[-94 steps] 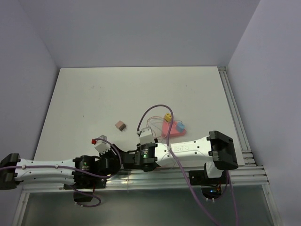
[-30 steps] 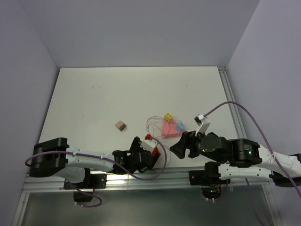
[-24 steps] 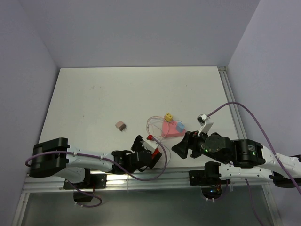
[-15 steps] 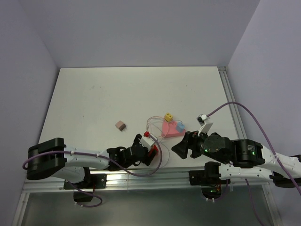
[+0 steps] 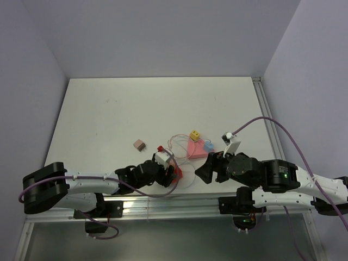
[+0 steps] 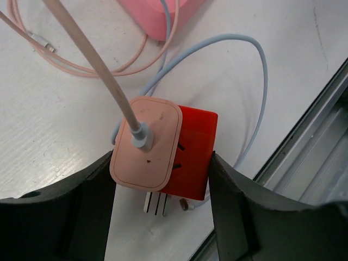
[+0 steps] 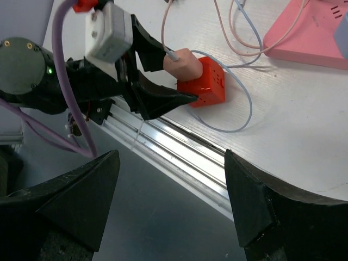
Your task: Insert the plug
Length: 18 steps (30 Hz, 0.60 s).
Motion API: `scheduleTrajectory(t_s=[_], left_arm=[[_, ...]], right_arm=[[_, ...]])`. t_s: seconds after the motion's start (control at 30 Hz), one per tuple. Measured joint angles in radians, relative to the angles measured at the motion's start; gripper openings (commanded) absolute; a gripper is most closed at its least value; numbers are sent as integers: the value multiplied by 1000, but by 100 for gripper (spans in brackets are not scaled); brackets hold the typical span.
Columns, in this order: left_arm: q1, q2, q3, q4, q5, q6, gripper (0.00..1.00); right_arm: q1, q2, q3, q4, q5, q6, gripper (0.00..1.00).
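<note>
White arms [image 5: 87, 185], black joints [image 5: 46, 187], purple cables [image 5: 265, 118]

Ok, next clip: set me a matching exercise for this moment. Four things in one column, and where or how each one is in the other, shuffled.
Things
1. red cube
2. brown block
3. blue cube
4. right gripper

Places or states
A. open, nothing between its fingers
B. alone on the table, left of the cables
C. on the pink board
D. between the fingers of the left gripper

Pairs: 1-D, 2-B, 3-C, 4-A
</note>
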State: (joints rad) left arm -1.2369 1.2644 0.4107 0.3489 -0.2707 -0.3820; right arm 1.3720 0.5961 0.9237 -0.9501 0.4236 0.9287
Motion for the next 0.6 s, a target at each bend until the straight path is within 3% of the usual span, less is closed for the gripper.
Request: scheduleTrajectory(t_s=[0.33, 0.6], left_arm=[[295, -78, -34, -61, 288, -249, 0], [606, -29, -101, 38, 664, -430, 1]], right_arm=[[0, 93, 0, 43, -18, -34, 86], [-18, 204, 8, 83, -65, -64, 86]])
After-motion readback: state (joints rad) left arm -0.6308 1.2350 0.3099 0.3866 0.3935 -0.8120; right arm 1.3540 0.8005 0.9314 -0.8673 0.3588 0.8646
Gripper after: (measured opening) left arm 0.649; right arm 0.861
